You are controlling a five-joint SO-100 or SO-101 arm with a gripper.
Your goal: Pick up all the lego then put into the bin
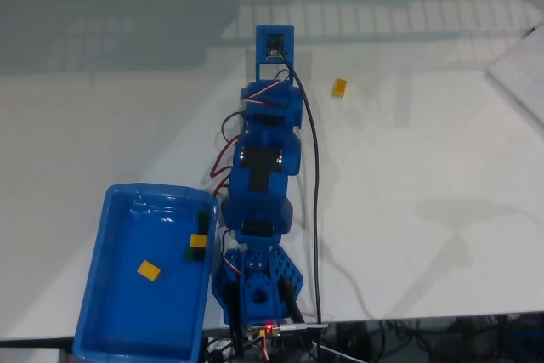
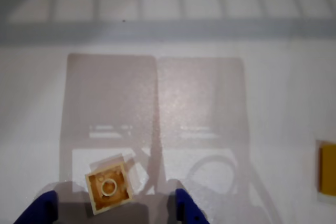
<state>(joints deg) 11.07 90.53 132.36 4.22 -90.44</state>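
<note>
I am looking down on a white table (image 1: 425,125) in the fixed view, with the blue arm (image 1: 263,176) stretching away from its base at the near edge toward the far side. I am keeping it extended like this, I judge, because a brick is lying out beyond its reach when folded. The blue bin (image 1: 110,295) is sitting at the near left, just beside the base, so each drop needs only a short swing. Inside it a yellow brick (image 1: 150,270) is lying on the floor, and a small cluster of yellow and dark green bricks (image 1: 198,240) is resting against the right wall.

In the wrist view the gripper (image 2: 113,208) is hovering low over the table, its two blue fingertips (image 2: 39,207) standing apart at the bottom edge. A tan brick (image 2: 108,187) is lying between them, underside up and turned askew, touching neither as far as I can tell. Nothing is clamped yet. The jaws are straddling it, I judge, ready for a close.

A yellow-orange brick (image 1: 339,87) is waiting on the table to the right of the gripper, well apart from the bin; it is also showing at the right edge of the wrist view (image 2: 327,170). So two bricks are remaining outside.
</note>
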